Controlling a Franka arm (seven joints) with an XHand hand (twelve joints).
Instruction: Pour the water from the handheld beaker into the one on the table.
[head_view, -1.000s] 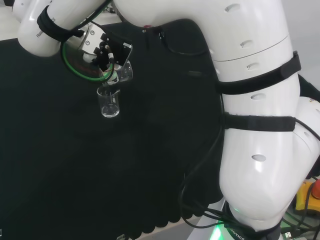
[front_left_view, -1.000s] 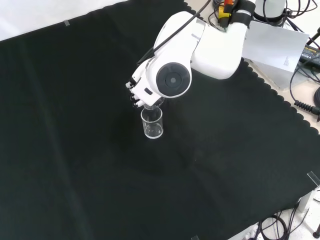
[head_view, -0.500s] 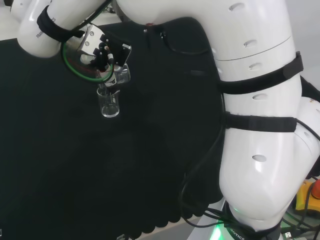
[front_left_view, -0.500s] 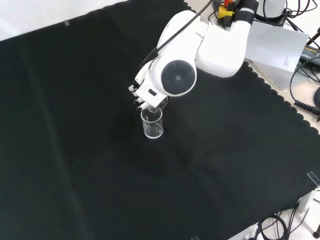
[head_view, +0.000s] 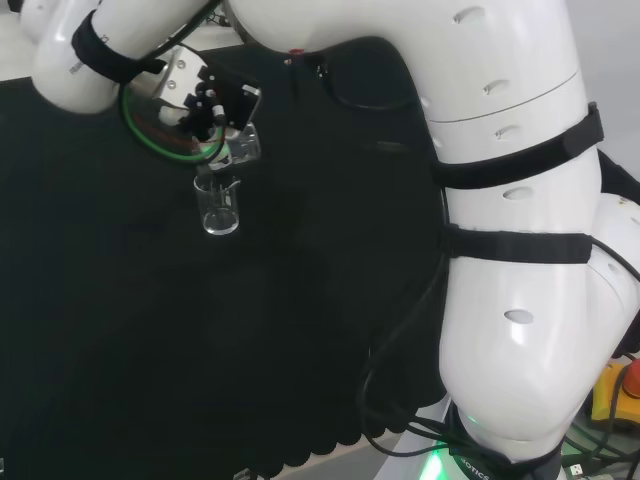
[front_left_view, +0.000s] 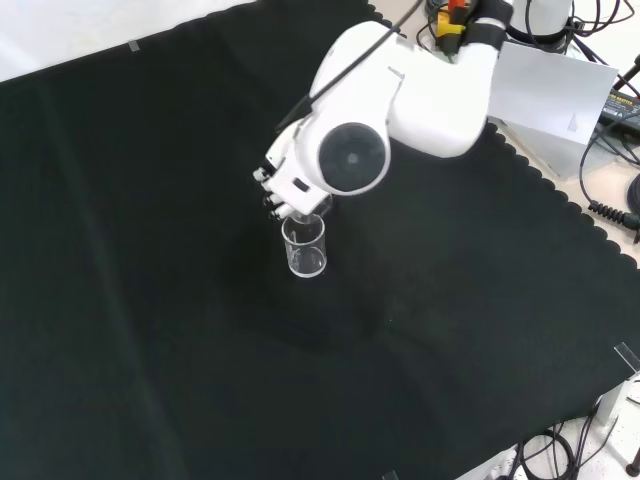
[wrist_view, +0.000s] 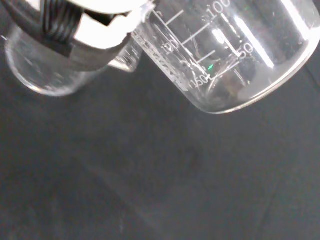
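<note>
On black cloth (front_left_view: 150, 300), robot hand (front_left_view: 283, 180) grips tilted beaker (wrist_view: 220, 55) above standing beaker (front_left_view: 305, 246).

It is a robotics lab: a black cloth (front_left_view: 150, 300) covers the bench, with graduated glass beakers (wrist_view: 235, 55) and cables (front_left_view: 610, 210).

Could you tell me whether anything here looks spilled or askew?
Nothing stands out. The hand tips its handheld beaker over the upright beaker on the table, as pouring needs, and the black cloth around it shows no puddle.
</note>
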